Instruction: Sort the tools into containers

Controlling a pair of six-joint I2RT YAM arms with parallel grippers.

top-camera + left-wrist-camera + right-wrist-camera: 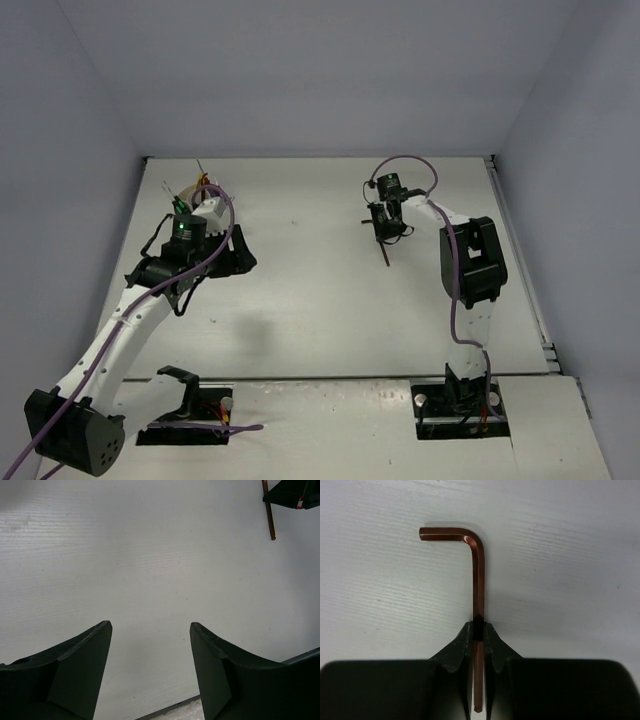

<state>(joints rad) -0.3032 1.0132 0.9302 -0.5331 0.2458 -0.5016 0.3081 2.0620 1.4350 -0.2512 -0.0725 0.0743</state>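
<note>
Observed the right gripper (478,630) clamped on a hex key (479,580), with both fingers (462,645) pressed flat against the long shank. Noted a copper-brown sheen on the key in the right wrist view and a darker tone from overhead. Found the short leg bent toward the left of that view, well clear of the fingertips. Traced the long leg back between the jaws, with its free end showing in the gap behind them. Placed this gripper over the far right-centre of the white table (320,310), with the key pointing toward the near edge. Could not establish whether the key touched the surface.

Observed the left gripper (150,625) spread wide, its two dark fingers (85,660) well apart above the bare tabletop. Located it over the left part of the table, well apart from the right gripper.

Located the white cup (190,192) at the far left of the table, just beyond the left wrist and partly hidden by it. Noted several thin tools (203,180) standing up out of it, at least one yellow. Could not identify them individually at that size. Recorded the cup and the gripped key as well apart.
</note>
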